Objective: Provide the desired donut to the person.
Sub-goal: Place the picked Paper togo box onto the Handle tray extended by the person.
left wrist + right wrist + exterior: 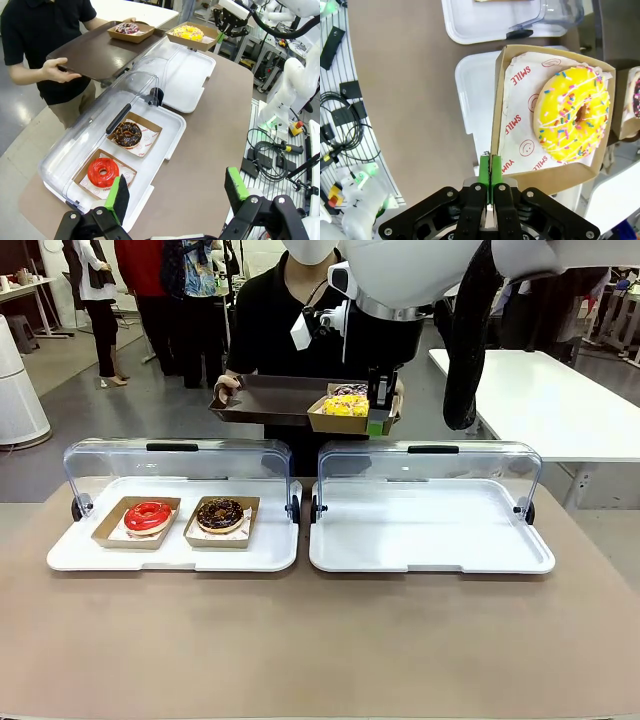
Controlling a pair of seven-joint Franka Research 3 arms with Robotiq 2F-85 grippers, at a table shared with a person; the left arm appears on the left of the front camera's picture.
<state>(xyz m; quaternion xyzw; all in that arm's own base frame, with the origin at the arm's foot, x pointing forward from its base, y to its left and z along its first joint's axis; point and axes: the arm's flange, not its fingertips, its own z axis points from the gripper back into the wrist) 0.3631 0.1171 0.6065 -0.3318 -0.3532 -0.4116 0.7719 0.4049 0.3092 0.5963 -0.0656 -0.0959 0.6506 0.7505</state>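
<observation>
- right gripper (491, 167) pinched tight on wall of yellow donut's box (496, 107)
- yellow donut (572, 114) in that box, at right edge of person's brown tray (270, 400)
- left gripper (176, 187) jaws wide, holding nothing, above bench (210, 150)
- red donut (148, 515), chocolate donut (220, 514) well below tray

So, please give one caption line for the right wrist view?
Right jaws shut on the rim of the yellow donut's box, above the white tray.

R gripper (490, 172) pinches the left wall of a cardboard tray (496, 100), green pads tight on it. Yellow sprinkled donut (572, 114) sits in that tray on printed paper; white serving tray (470, 95) lies just beside/under it.
</observation>
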